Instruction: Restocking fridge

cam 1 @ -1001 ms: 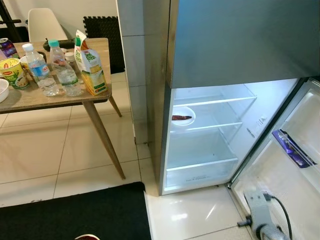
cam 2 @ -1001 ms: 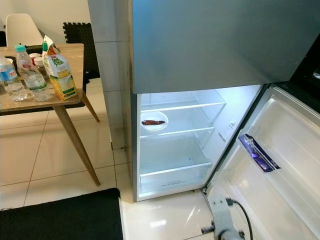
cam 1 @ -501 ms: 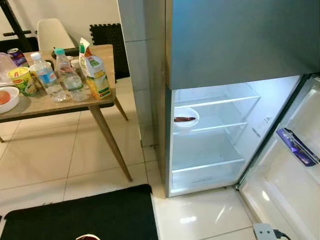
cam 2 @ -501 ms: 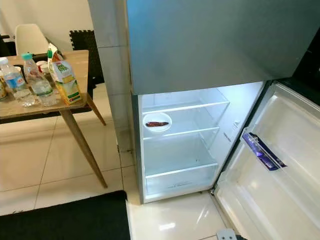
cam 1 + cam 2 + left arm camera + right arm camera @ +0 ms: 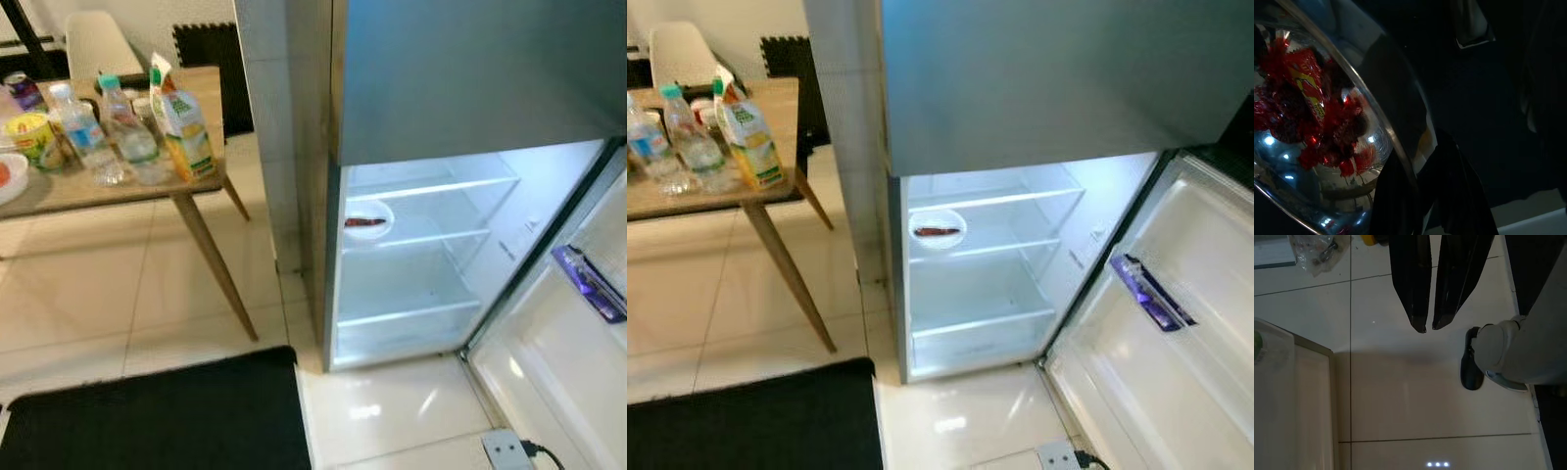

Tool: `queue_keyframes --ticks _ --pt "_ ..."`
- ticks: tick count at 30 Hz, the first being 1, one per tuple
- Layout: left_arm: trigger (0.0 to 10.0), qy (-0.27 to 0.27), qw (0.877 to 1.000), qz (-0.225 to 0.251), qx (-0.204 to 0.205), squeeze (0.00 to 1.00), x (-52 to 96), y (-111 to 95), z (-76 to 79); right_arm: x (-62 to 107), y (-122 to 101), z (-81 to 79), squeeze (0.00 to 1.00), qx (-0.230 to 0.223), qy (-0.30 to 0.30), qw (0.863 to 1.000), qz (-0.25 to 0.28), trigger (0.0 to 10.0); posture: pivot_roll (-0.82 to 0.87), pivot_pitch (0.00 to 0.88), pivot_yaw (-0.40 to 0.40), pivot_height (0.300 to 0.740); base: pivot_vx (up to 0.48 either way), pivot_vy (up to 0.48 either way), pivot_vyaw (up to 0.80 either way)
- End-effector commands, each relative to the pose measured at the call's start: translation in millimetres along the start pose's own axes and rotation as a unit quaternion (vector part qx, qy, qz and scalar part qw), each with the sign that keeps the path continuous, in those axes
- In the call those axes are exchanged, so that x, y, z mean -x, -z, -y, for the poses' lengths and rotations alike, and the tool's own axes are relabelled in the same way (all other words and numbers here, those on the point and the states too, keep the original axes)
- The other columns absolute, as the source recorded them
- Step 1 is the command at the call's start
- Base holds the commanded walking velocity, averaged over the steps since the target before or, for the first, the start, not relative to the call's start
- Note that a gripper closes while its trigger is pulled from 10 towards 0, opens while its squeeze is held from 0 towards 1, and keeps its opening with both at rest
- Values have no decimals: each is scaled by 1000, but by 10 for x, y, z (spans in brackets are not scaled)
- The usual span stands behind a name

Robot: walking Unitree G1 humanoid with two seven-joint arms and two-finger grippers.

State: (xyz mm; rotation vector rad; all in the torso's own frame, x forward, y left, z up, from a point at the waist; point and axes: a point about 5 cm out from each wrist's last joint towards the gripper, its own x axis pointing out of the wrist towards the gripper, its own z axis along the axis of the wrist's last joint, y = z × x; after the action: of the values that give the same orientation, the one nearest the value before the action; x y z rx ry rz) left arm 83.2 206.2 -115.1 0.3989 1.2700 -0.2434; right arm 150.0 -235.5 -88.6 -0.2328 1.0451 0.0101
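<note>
The fridge [image 5: 431, 108] stands with its lower door [image 5: 1156, 362] swung wide to the right and the inside lit. A white plate [image 5: 367, 221] with a dark red strip on it rests on the middle shelf, and a purple packet [image 5: 588, 284] lies in the door rack. In the dim left wrist view, my left gripper [image 5: 1420, 156] is shut on the rim of a shiny metal bowl [image 5: 1327, 171] that holds red wrapped sweets [image 5: 1308, 98]. My right gripper [image 5: 1428, 327] hangs over the tiled floor, shut, its tips almost touching and holding nothing.
A wooden table [image 5: 59, 191] stands left of the fridge with a juice carton [image 5: 181, 127], two water bottles [image 5: 88, 137], a noodle cup [image 5: 31, 139] and a white chair [image 5: 93, 44] behind. A black mat [image 5: 157, 411] lies on the floor in front. A tiled pillar [image 5: 269, 117] adjoins the fridge.
The whole picture has shifted and blurred slightly, so the camera moved. My right arm has dropped from the bottom right corner of the eye views. Nothing on the table or in the fridge moved.
</note>
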Motion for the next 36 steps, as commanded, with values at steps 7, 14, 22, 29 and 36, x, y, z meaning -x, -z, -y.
queue_keyframes --ticks 7,14,22,29,36 --pt "10000 -17 1000 -6 4 0 19 60 -123 2 56 -87 0 8 -1 1000 -8 10000 -30 116 -24 740 0 0 0" --pt "10000 -19 1000 1 11 0 9 -1 -112 -6 26 -98 0 11 -1 1000 -7 10000 -28 78 -39 740 0 0 0" --pt "10000 -14 1000 9 9 0 -8 -104 -74 -36 -135 -106 0 2 1 1000 11 10000 -37 29 -25 740 0 0 0" --pt "10000 -23 999 21 8 0 -11 -218 -163 -46 -169 -172 0 1 -4 1000 13 10000 -39 0 -12 740 0 0 0" --pt "10000 -29 999 31 2 0 -13 -313 -205 -53 -201 -210 0 0 -6 1000 15 10000 -46 0 -1 740 0 0 0"
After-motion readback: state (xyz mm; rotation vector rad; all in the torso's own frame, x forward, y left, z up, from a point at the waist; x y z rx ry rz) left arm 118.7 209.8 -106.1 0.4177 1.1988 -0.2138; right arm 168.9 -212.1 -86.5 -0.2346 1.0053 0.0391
